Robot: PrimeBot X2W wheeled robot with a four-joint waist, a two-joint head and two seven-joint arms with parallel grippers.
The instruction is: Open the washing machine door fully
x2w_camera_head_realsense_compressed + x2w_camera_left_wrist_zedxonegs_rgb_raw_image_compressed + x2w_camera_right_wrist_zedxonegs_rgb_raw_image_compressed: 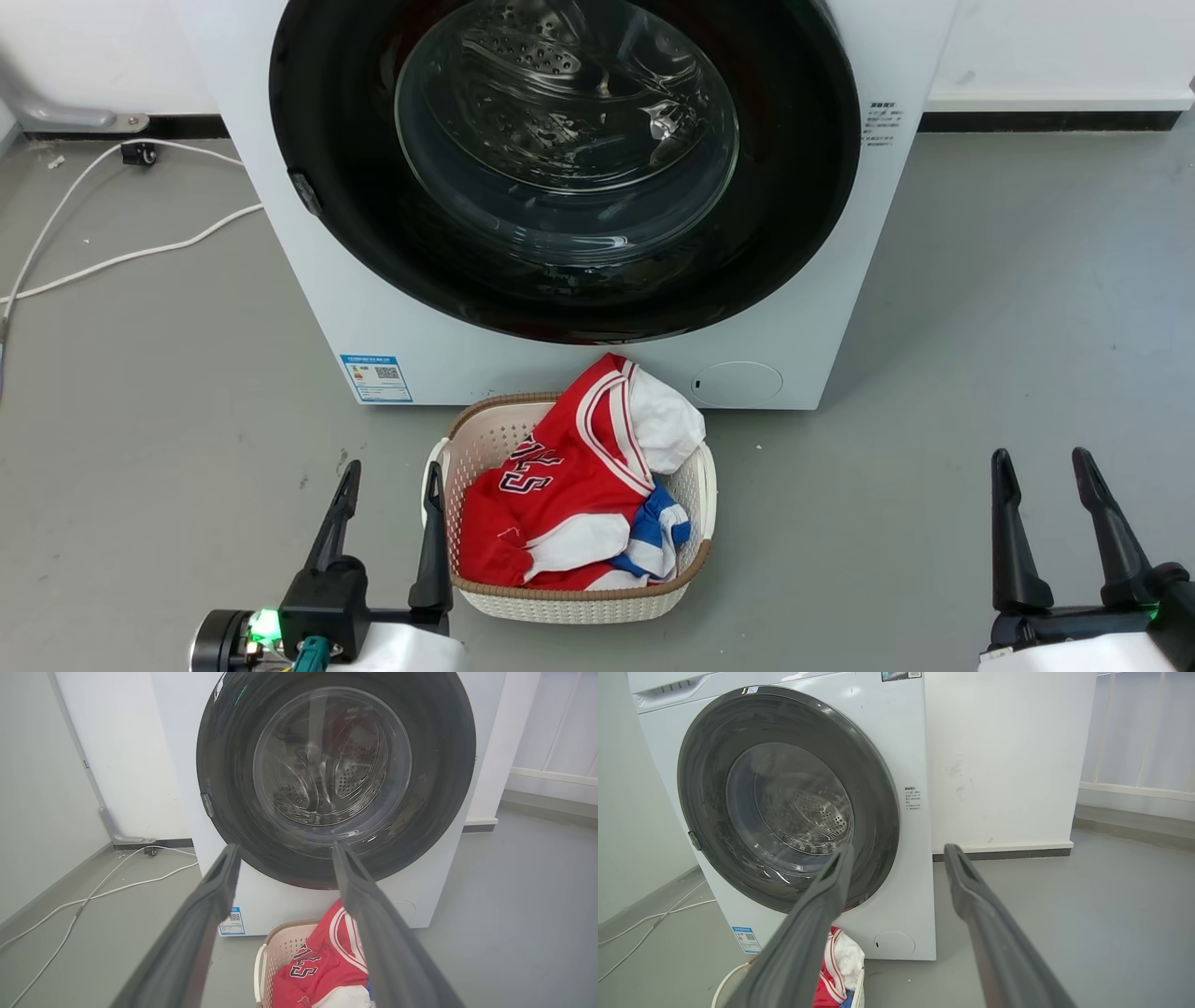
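Door (794, 187) shut, flat against the front of the machine (840, 308), dead ahead. Left gripper (392, 471) low, just beside the basket (569, 605), fingers apart, holding nothing. Right gripper (1041, 457) well apart on the other side, fingers apart, empty too. Red jersey (560, 485) heaped in the basket.

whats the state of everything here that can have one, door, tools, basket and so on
washing machine door: shut, flat against the washing machine
left tool: open, empty, clear of the door
right tool: open, empty, clear of the door
filter cap: shut
laundry basket: upright on the floor, holding clothes, red jersey on top
white cable: lying loose on the floor
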